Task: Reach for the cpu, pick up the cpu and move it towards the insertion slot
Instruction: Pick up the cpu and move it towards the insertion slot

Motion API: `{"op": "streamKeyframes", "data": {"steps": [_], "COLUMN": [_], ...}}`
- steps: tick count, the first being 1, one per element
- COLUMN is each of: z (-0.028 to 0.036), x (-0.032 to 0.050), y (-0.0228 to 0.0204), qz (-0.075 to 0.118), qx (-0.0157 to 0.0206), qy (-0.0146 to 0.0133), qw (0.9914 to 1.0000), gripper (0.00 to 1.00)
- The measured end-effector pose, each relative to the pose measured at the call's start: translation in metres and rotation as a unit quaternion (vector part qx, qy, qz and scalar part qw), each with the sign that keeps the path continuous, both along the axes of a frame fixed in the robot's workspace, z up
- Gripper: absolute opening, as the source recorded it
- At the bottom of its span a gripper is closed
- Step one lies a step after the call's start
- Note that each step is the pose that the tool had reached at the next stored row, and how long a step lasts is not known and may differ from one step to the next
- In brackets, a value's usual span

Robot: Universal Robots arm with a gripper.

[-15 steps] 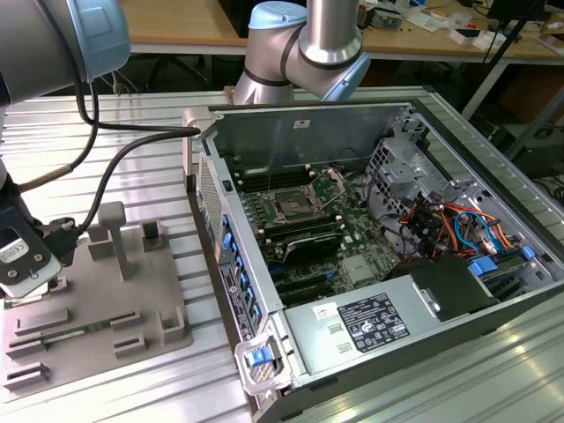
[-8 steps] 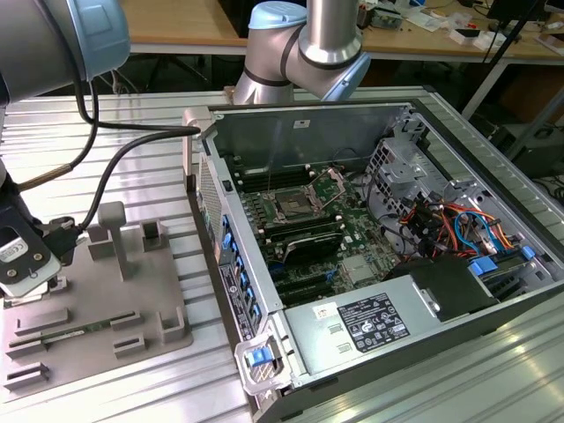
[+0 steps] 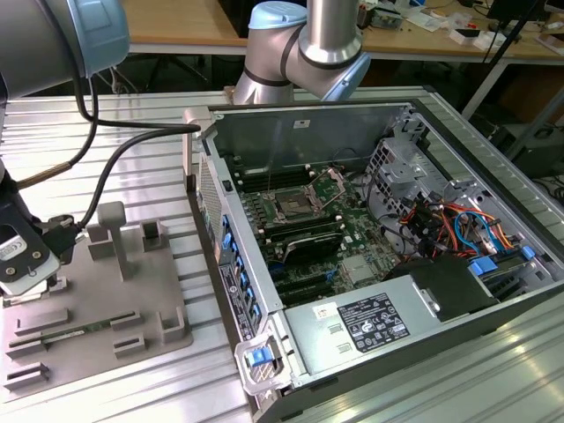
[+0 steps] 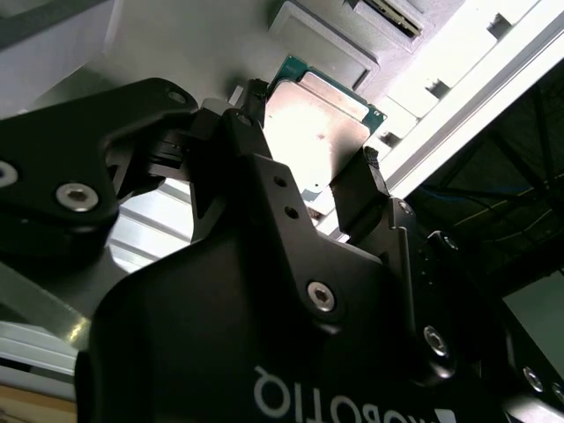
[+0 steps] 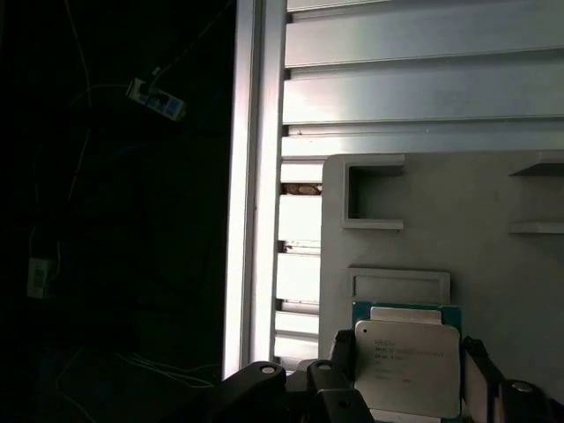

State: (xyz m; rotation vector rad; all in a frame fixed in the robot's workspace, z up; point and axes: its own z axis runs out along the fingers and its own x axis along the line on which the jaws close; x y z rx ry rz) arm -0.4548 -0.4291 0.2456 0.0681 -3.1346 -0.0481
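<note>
Closest to lens in second wrist view: black metal gripper point(image 4: 313, 137), bolted body, 2 fingers point(image 4: 363, 189) clamped on opposite edges of the cpu point(image 4: 324, 123), a small flat square chip w/ silvery-white metal lid on a thin green board. Jaws are closed onto the chip, pads touching its sides, lid catching glare.

First wrist view, same grip: cpu sits btwn the 2 dark fingertips point(image 5: 342, 354); print on lid too small to read. Just behind it is a pale grey plastic tray point(image 5: 493, 194) w/ raised blocks. A shallow square framed recess point(image 5: 401, 284) in the tray lies right by the chip's green edge, partly covered by it. Can't tell if the chip is clear of the tray or touching it. Tray rests on a silver ribbed aluminium table point(image 5: 423, 88).

Exterior view: gripper is at the far edge on the exterior view's left, low over the tray, w/ black cables point(image 3: 115, 167) running up toward the silver & pale-blue robot arm point(image 3: 330, 35). The insertion slot point(image 3: 293, 207), a square silver metal-framed socket w/ dark centre & thin wire levers, sits on a green motherboard point(image 3: 352, 238) inside an open grey metal PC case point(image 3: 300, 132), to the exterior view's right of the tray. Long black memory slots point(image 3: 308, 240) lie just beside the socket. Silver power-supply box w/ black label point(image 3: 361, 322) sits at the case's near end; red, blue & orange wires point(image 3: 441, 225) are bundled further to the exterior view's right. Gripper + cpu are well apart from the insertion slot, w/ the case wall btwn them.
</note>
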Motion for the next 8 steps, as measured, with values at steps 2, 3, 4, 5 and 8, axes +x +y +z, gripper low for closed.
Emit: {"op": "streamKeyframes", "data": {"steps": [2, 3, 4, 5, 8], "z": [0.0007, 0.0011, 0.0015, 0.0019, 0.003], "x": [0.0, 0.0, 0.0, 0.0, 0.0001], "y": [0.0, 0.0, 0.0, 0.0, 0.0], "qz": [0.0, 0.0, 0.0, 0.0, 0.0], "qx": [0.0, 0.0, 0.0, 0.0, 0.0], "qy": [0.0, 0.0, 0.0, 0.0, 0.0], "qw": [1.0, 1.0, 1.0, 1.0, 1.0], "gripper": [0.55, 0.55, 0.55, 0.55, 0.55]}}
